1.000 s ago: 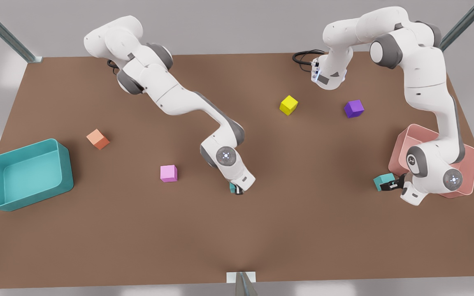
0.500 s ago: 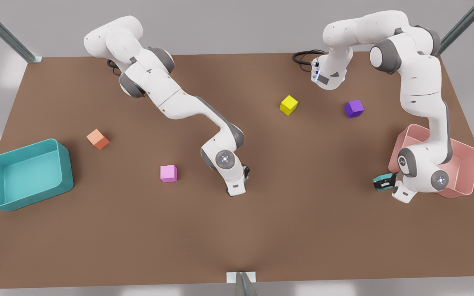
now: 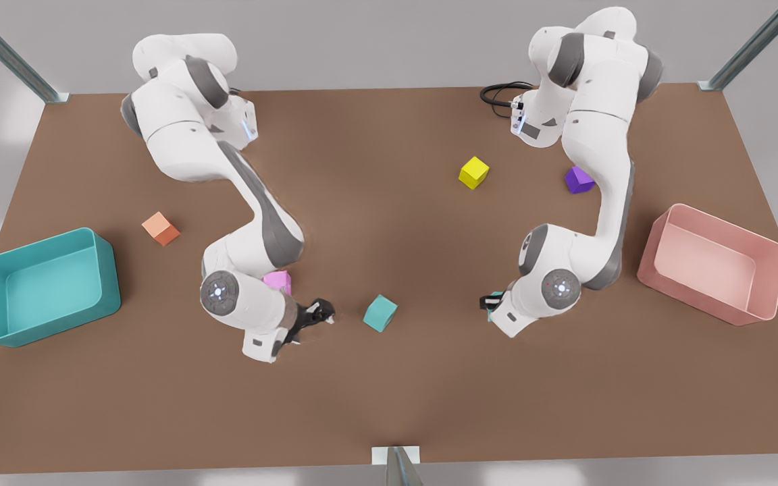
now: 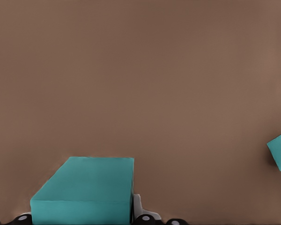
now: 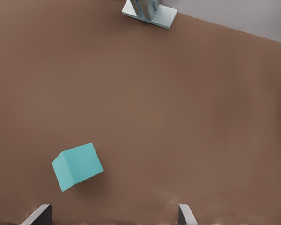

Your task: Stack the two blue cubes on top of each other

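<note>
While my left gripper (image 3: 490, 302) clamps one teal cube (image 4: 86, 190), seemingly squarely by opposite faces, the other teal cube (image 3: 380, 312) lies free mid-table; my right gripper (image 3: 315, 315) waits beside it, fingers apart. Both look light, rigid, easily gripped.

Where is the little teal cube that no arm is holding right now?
In the front view, the free teal cube sits on the brown table near the middle, between the two end effectors, nearer the empty right end effector on that view's left.
</note>
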Tool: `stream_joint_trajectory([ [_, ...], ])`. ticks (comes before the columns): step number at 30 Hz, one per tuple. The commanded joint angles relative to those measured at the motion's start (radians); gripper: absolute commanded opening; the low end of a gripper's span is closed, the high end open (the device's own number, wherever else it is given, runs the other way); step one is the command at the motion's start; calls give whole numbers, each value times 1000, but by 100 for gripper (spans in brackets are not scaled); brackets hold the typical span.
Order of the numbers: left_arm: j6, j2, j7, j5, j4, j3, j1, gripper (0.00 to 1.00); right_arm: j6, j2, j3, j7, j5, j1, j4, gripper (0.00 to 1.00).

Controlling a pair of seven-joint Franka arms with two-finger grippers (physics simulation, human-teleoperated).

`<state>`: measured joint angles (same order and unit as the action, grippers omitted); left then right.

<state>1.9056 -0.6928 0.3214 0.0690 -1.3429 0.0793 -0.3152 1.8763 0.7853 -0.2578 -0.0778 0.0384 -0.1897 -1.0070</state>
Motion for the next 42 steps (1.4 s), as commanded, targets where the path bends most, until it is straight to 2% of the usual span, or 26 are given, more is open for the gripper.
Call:
stream_joint_trajectory([
  [1, -70, -46, 749, 31, 83, 33, -38, 54, -359, -83, 19, 115, -213, 47, -4, 100],
  [3, 108, -74, 809, 31, 96, 76, -38, 54, -480, -192, 15, 109, -250, 70, -1, 100],
  [5, 141, -148, 814, 31, 214, 112, -38, 54, -556, -391, 11, 113, -224, 76, -65, 100],
  [7, 154, -191, 812, 29, 287, 112, -56, 54, -568, -497, 66, 112, -196, 46, -119, 100],
  [9, 211, -217, 866, 28, 300, 111, -102, 54, -554, -578, 63, 122, -193, 46, -246, 100],
  [13, 214, -278, 975, 21, 363, 82, -216, 54, -534, -598, 63, 122, -161, 47, -305, 100],
  [20, 253, -401, 978, 21, 502, 50, -269, 54, -536, -592, 63, 124, -164, 47, -318, 100],
  [23, 270, -407, 986, 23, 502, 50, -271, 55, -536, -586, 63, 122, -166, 47, -320, 100],
  [29, 280, -407, 990, 23, 502, 48, -271, 56, -467, -462, 75, 119, -199, 49, -223, 100],
  [30, 280, -407, 996, 23, 501, 48, -271, 59, -467, -459, 75, 119, -201, 49, -217, 100],
  [31, 286, -407, 996, 23, 501, 48, -271, 100, -462, -443, 75, 119, -201, 49, -200, 100],
  [38, 297, -413, 996, 21, 499, 48, -272, 100, -542, -443, 68, 116, -203, 32, -234, 100],
  [42, 190, -361, 1009, 18, 496, 47, -269, 100, -549, -442, 66, 121, -199, 29, -243, 100],
])
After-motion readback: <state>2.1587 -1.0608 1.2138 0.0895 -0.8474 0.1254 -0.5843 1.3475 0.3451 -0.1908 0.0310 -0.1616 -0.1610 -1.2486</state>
